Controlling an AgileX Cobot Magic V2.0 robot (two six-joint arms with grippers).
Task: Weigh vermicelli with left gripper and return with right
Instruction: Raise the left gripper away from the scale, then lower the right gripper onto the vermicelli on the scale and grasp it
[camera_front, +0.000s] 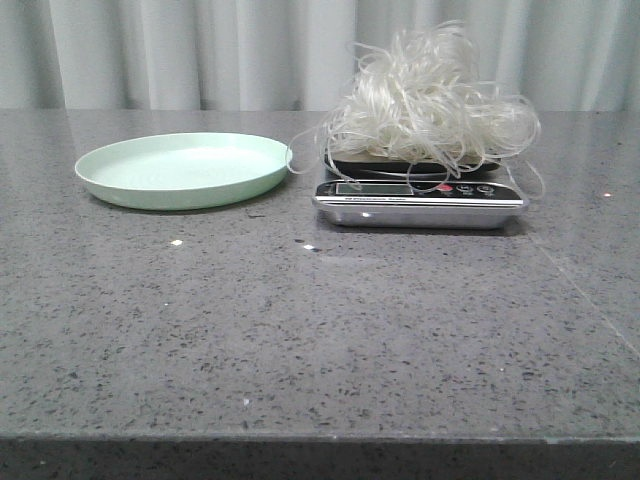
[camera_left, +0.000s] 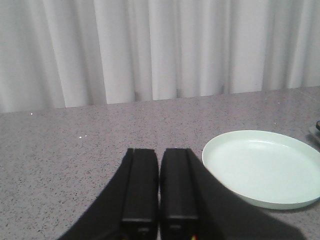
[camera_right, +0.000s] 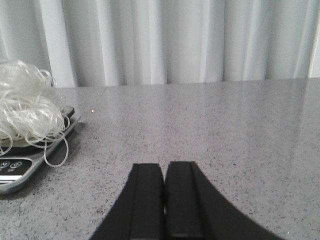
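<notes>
The vermicelli (camera_front: 428, 100), a fluffy whitish tangle, lies heaped on a silver kitchen scale (camera_front: 420, 197) at the back right of the table; it also shows in the right wrist view (camera_right: 25, 107) on the scale (camera_right: 15, 172). A pale green plate (camera_front: 183, 169) stands bare at the back left and shows in the left wrist view (camera_left: 262, 167). My left gripper (camera_left: 160, 152) is shut and holds nothing, above the table beside the plate. My right gripper (camera_right: 164, 167) is shut and holds nothing, off to the side of the scale. Neither gripper shows in the front view.
The grey speckled stone table (camera_front: 320, 330) runs to a front edge near the camera. A pale curtain (camera_front: 200, 50) hangs behind the table. Loose noodle loops hang over the scale's edge (camera_right: 57, 152).
</notes>
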